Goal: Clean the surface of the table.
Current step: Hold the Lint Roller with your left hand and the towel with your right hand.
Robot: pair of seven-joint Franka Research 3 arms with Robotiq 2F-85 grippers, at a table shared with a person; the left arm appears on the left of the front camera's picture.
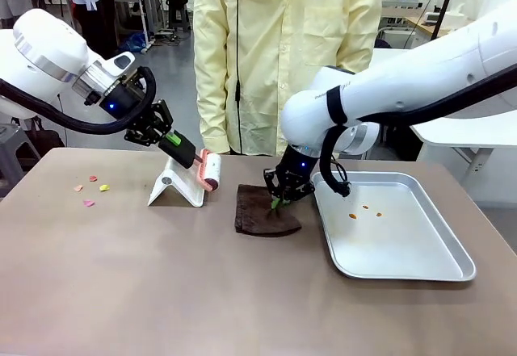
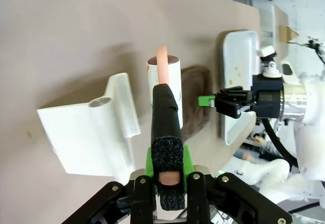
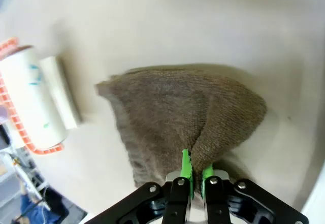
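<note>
Table (image 1: 161,291) edge sits nearest us, front cam: scraps (image 1: 103,186) lie far left & arms work close, so we fear a clash. L wrist cam: left gripper (image 2: 169,165) clamped on roller handle (image 2: 165,112). R wrist cam: right gripper (image 3: 195,169) pinches cloth (image 3: 193,112) by 1 thin fold; could slip.

Bright, even overhead light falls on the matte counter (image 1: 121,275), leaving only soft, short shadows beside the white stand (image 1: 178,188), the brown cloth (image 1: 265,220) and the steel tray (image 1: 404,269), whose rim carries a mild sheen. The front view is sharp. The left wrist view bends the counter's edge into a curve and shows its own tool (image 2: 170,170) slightly soft, while the right wrist view blurs the lint roller (image 3: 35,102) and the frame's edges.
</note>
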